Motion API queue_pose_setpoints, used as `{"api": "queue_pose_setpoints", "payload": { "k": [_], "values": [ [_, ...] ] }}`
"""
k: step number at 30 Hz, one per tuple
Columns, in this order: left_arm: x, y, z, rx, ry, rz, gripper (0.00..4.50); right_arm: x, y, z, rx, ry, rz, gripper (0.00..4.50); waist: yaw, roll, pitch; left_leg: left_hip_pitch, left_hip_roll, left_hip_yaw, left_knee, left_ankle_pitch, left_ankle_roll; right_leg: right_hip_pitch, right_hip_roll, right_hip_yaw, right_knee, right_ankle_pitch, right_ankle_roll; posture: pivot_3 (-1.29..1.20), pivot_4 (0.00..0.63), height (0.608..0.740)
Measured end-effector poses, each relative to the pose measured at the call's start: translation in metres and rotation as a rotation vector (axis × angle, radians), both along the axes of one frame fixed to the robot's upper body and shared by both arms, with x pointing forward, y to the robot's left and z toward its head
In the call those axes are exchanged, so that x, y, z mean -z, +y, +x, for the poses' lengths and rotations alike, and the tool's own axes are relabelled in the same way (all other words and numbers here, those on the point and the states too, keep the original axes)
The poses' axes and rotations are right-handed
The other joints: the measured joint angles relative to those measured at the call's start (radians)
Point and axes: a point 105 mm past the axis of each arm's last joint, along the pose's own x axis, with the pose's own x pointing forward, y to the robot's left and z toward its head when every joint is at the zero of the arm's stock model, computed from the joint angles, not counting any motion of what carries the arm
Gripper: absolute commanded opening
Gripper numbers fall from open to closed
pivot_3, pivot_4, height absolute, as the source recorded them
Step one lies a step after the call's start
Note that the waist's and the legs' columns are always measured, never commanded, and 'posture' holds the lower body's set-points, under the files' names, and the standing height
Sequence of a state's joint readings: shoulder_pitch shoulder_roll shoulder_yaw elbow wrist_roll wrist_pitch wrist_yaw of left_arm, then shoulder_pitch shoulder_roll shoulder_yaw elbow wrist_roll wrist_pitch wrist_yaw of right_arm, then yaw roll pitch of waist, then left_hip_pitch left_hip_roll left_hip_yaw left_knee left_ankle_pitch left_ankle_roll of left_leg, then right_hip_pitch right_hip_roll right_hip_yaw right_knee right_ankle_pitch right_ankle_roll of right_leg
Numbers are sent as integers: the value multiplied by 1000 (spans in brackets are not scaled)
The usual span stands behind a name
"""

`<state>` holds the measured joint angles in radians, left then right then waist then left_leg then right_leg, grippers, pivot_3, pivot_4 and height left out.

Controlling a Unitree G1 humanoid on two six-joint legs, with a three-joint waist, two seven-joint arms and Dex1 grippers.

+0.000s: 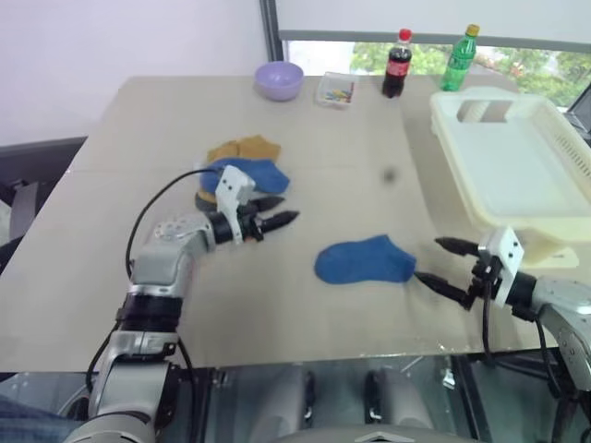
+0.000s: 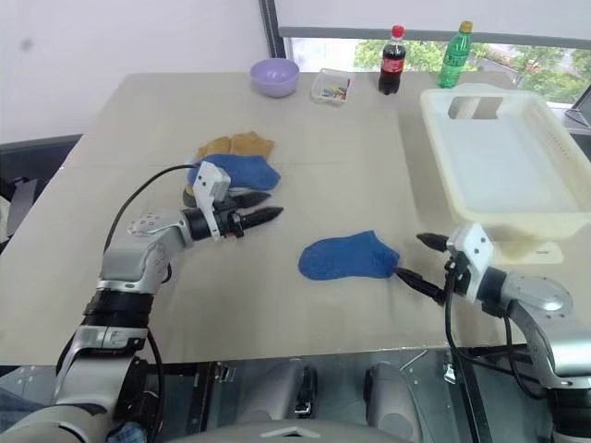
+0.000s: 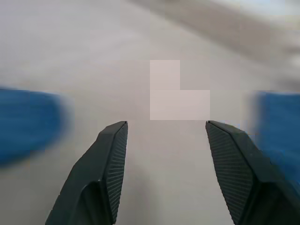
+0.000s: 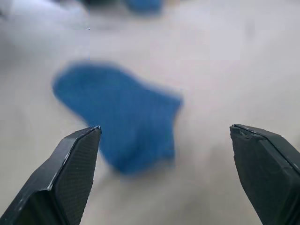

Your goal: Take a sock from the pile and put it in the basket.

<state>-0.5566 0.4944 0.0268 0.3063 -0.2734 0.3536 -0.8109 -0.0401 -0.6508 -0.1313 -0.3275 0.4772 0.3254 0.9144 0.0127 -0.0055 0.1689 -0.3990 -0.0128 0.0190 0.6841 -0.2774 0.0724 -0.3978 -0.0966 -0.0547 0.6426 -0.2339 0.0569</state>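
From the head camera I see the tan table point(image 1: 166, 305) with a single blue sock point(image 1: 365, 262) lying flat near the front middle, apart from the pile point(image 1: 242, 166), which sits farther back and to my left: mustard-tan socks behind, a fuzzy blue one on top, a dark bit showing at its near-left edge. My left gripper point(image 1: 277, 212) hangs just in front of the pile, pointing right toward the table's middle, its two black fingers parted with nothing between them; in the left wrist view the gap between the pads point(image 3: 112, 164) shows bare tabletop, with blurred blue at either side. My right gripper point(image 1: 443, 263) is just to the right of the lone blue sock, its jaws spread wide and empty, the lower fingertip close to the sock's edge, though I cannot tell whether it touches. The right wrist view looks straight at that sock between the open fingers point(image 4: 70, 178). The basket point(image 1: 554, 175), cream-white with slatted sides and a handle cut-out at its far end, stands at the right side of the table, nothing in it that I can see. Along the far edge are a lilac bowl point(image 1: 279, 79), a small clear box point(image 1: 335, 89) of coloured bits, a cola bottle point(image 1: 397, 65) with a red label whose writing I cannot read, and a green bottle point(image 1: 459, 60) with a yellow cap.
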Motion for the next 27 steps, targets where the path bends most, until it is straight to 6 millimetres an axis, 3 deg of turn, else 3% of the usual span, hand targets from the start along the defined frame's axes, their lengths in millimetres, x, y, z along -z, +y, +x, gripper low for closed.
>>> {"api": "queue_pose_setpoints", "payload": {
  "k": [2, 6, 17, 21, 23, 27],
  "values": [
    [7, 4, 14, -84, -21, 12, 2832, -14, 15, 2, -46, -58, 36, 4500, 2, -1, 0, -1, 0, 0, 0, 2, -3, -1, 0, -1, 0, 0, 0, 0, 150, 740],
    [6, 9, 31, -157, -83, 84, 2832, -20, 33, 1, -115, -84, 42, 4500, 7, -2, 1, -3, -2, -1, 0, 2, -4, -1, 0, -2, -1, 0, 1, 0, 150, 740],
    [14, 0, 46, -143, -149, 217, 2832, -10, 33, 1, -111, -82, 12, 4500, 2, -3, 1, -2, -2, 0, 0, 2, -3, -1, 0, -2, 0, 1, 1, 0, 150, 740],
    [17, 0, 48, -141, -145, 244, 1239, -6, 36, -1, -117, -76, 15, 4500, 2, -3, 1, -1, -2, 0, 0, 2, -3, 0, 0, -2, 0, 2, 3, 0, 150, 740],
    [18, -2, 49, -137, -146, 263, 220, -6, 38, -1, -123, -76, 20, 4500, 1, -3, 1, -1, -2, 0, 1, 2, -3, 0, 0, -1, 1, 2, 3, 0, 150, 740],
    [16, -2, 51, -147, -151, 284, 54, -5, 37, -1, -121, -83, 17, 4500, 1, -3, 1, -1, -2, 0, 1, 2, -3, 0, 0, -1, 1, 2, 3, 0, 150, 740]
  ]
}}
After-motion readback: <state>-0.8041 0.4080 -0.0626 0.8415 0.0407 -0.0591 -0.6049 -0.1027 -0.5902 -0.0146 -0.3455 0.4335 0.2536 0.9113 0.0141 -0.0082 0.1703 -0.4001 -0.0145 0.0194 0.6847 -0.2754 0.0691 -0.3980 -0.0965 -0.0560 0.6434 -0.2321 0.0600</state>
